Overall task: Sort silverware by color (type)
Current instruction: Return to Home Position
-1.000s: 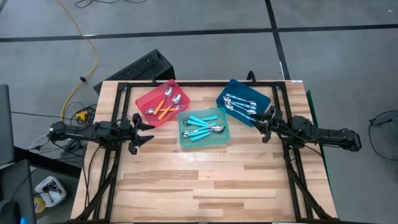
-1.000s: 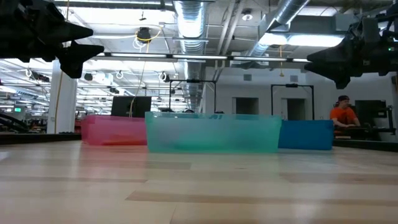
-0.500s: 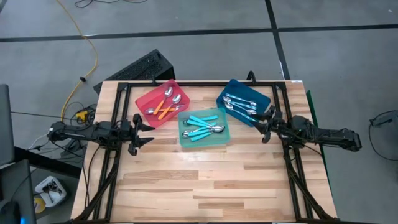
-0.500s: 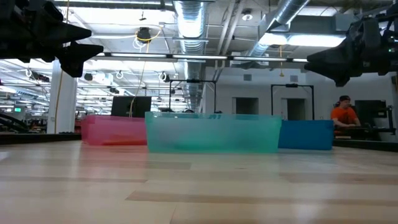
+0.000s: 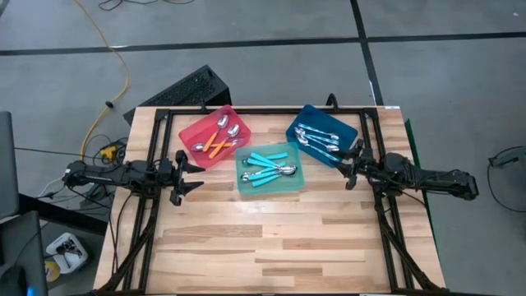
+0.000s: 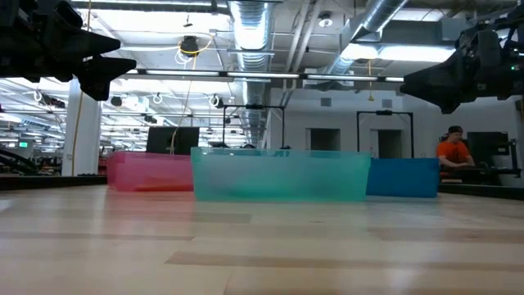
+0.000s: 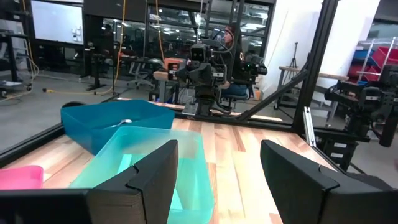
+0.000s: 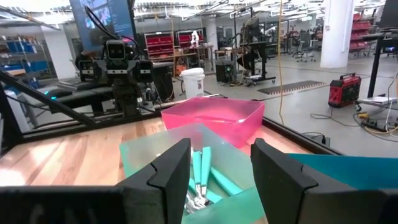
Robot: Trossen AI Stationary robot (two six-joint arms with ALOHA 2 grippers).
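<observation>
The silverware lies in three trays at the table's far middle. Orange-handled spoons (image 5: 217, 140) lie in the red tray (image 5: 187, 131), teal-handled ones (image 5: 267, 168) in the teal tray (image 5: 297, 175), pale-blue ones (image 5: 316, 140) in the blue tray (image 5: 308, 114). My left gripper (image 5: 196, 172) stands open at the table's left edge, above the wood, pointing level toward the trays. My right gripper (image 5: 347, 168) stands open at the right edge, facing it, beside the blue tray's near corner. Neither has anything between its fingers.
Black frame rails (image 5: 156, 164) run along the left, right and far sides of the wooden table (image 5: 271, 238). The near half of the table is bare wood. A person in an orange shirt (image 6: 452, 152) sits in the room beyond.
</observation>
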